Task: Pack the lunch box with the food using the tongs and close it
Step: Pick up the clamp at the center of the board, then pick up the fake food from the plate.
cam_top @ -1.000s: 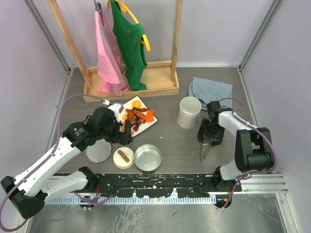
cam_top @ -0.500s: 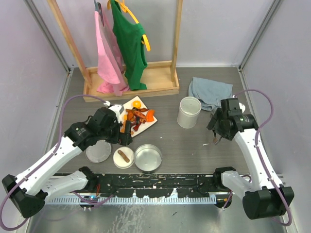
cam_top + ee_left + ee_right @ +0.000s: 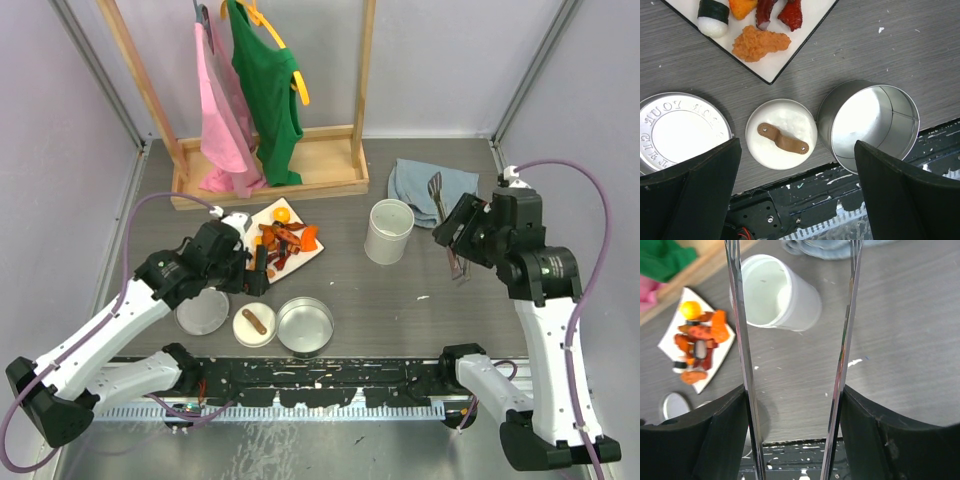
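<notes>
My right gripper (image 3: 462, 245) (image 3: 795, 430) is raised over the right side of the table. It holds the silver tongs (image 3: 438, 192), one pad against the outside of each arm (image 3: 742, 355), and the tips point away. Two open containers and their lids stand on the table: a tall cup (image 3: 389, 231) (image 3: 775, 292), a wide shallow tin (image 3: 305, 325) (image 3: 867, 125), a flat lid (image 3: 202, 311) (image 3: 680, 127) and a small white lid with a brown handle (image 3: 782, 140). The food (image 3: 285, 238) (image 3: 760, 42) sits on a white plate (image 3: 790, 45). My left gripper (image 3: 258, 270) (image 3: 797, 195) hovers open above the small white lid.
A wooden rack (image 3: 270, 180) with a pink and a green garment stands at the back. A blue cloth (image 3: 420, 180) (image 3: 830, 247) lies behind the tall cup. Grey walls close in both sides, and the black base rail (image 3: 320, 375) runs along the near edge.
The right arm has lifted the tongs off the table and swung up and back, so they now point towards the blue cloth. The left arm has barely moved.
</notes>
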